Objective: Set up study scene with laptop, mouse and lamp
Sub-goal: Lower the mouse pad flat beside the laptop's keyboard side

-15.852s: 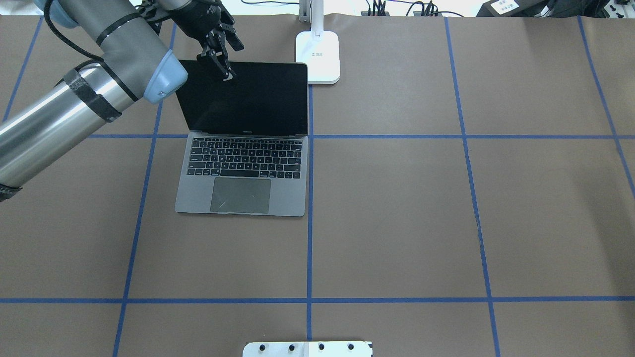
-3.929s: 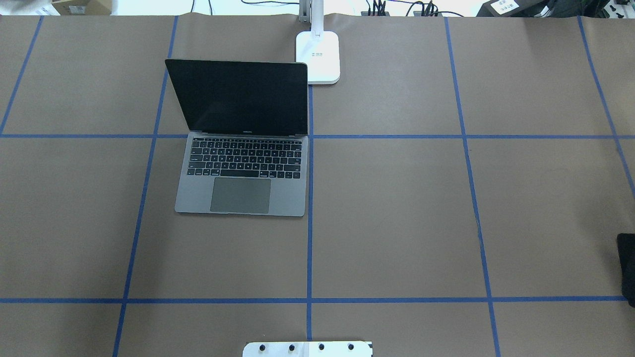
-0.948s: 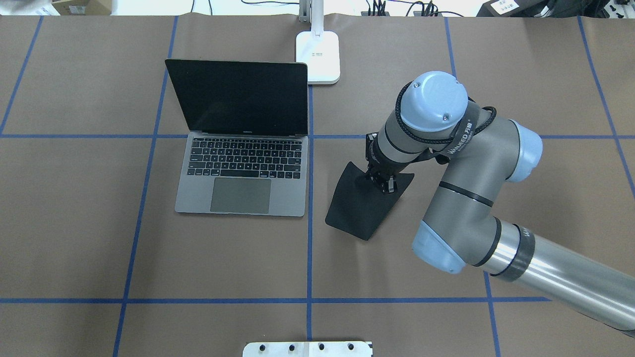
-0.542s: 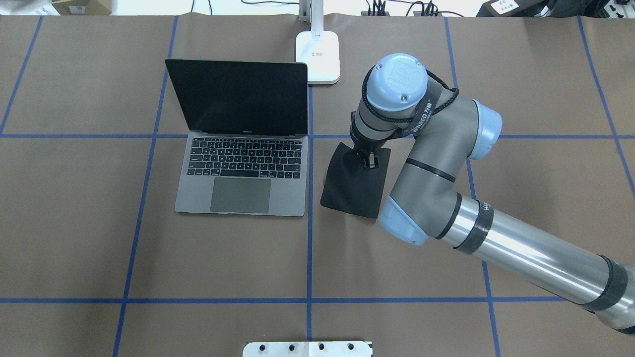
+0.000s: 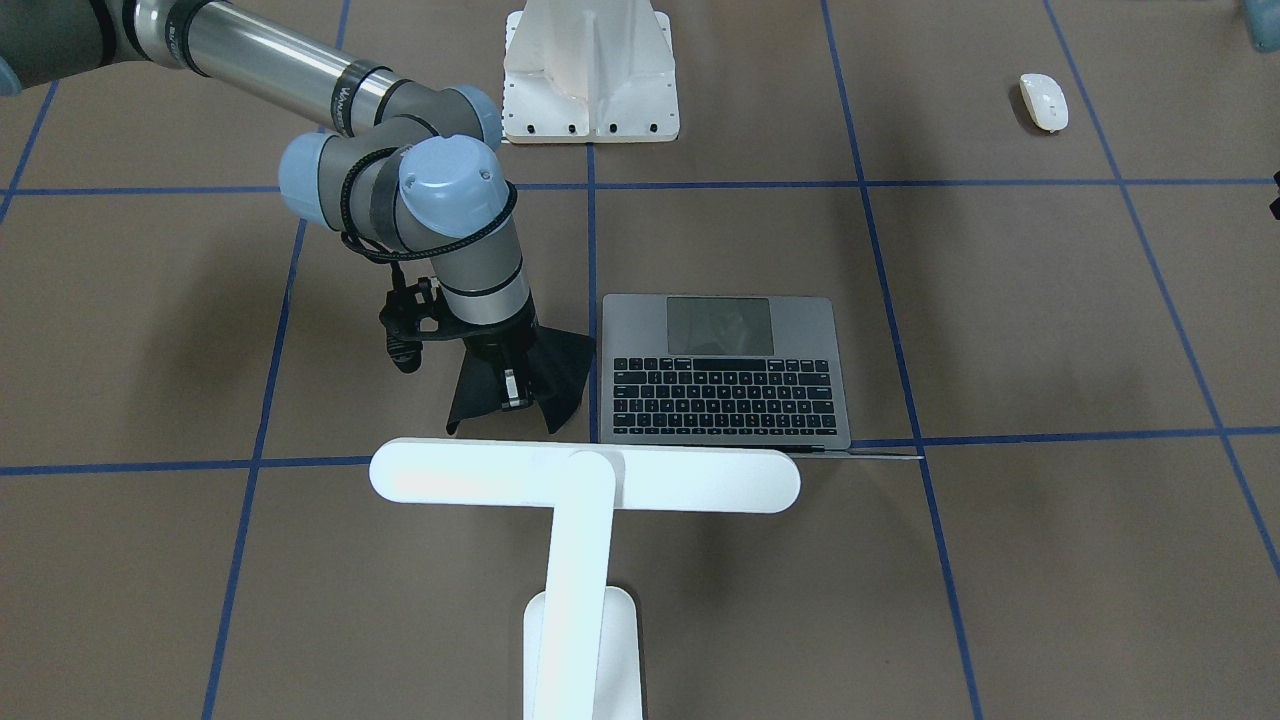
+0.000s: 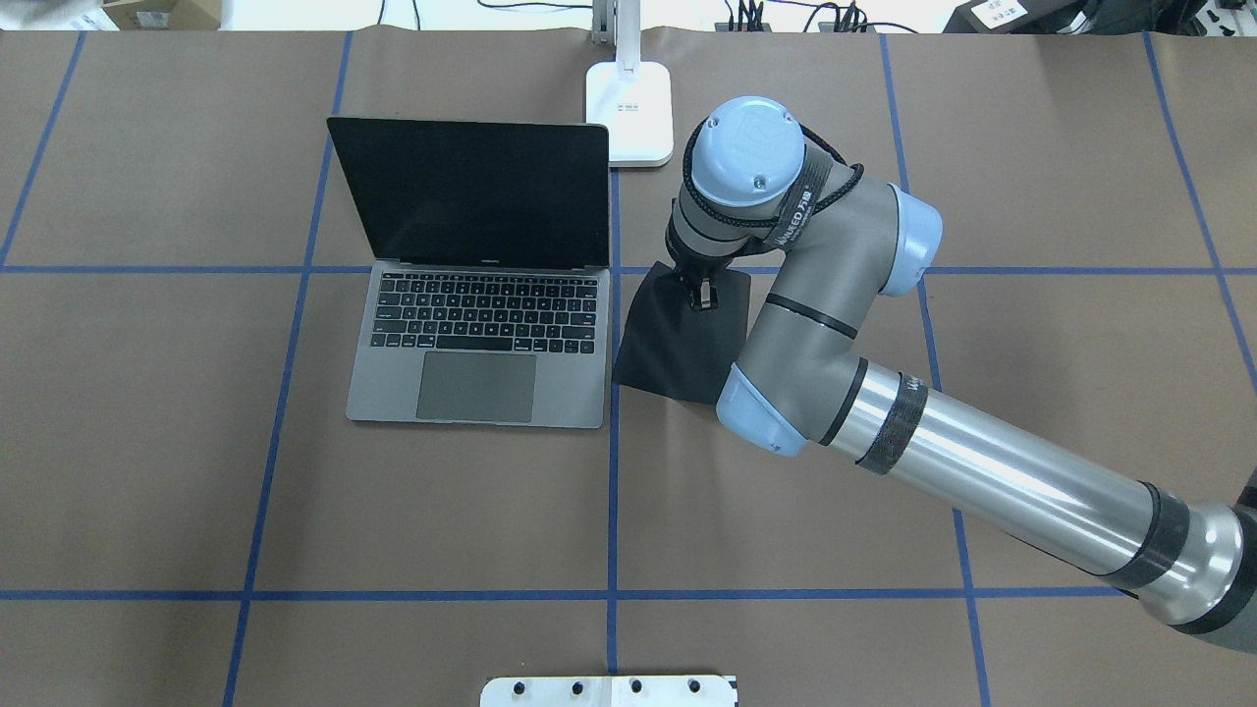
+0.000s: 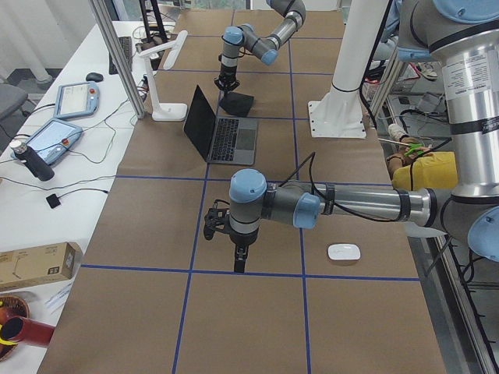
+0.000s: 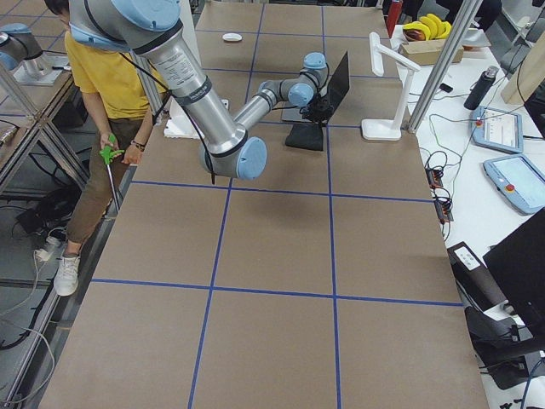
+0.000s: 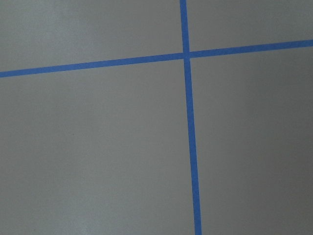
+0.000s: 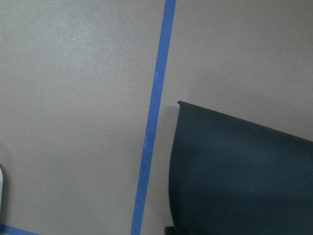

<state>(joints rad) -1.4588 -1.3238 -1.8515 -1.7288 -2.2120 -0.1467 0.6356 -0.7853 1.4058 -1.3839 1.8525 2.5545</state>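
Observation:
The open grey laptop (image 6: 479, 344) lies left of centre, its dark screen raised; it also shows in the front view (image 5: 730, 375). The white lamp stands behind it, base (image 6: 629, 113) on the table, bar head (image 5: 585, 478) over the laptop's far edge. The white mouse (image 5: 1043, 100) lies far off near the robot's left side. My right gripper (image 6: 699, 295) is shut on the far edge of a black mouse pad (image 6: 678, 344), held slanted just right of the laptop. My left gripper (image 7: 239, 261) points down over bare table; I cannot tell whether it is open.
The white ribbed pedestal (image 5: 590, 70) stands at the robot's edge of the table. Blue tape lines grid the brown table (image 6: 442, 511). A person in a yellow shirt (image 8: 102, 77) stands beside the table. Tablets and cables lie beyond the far edge.
My right arm has come in from the right with the mouse pad and carried it left and farther away, up beside the laptop. The left arm has left the laptop screen.

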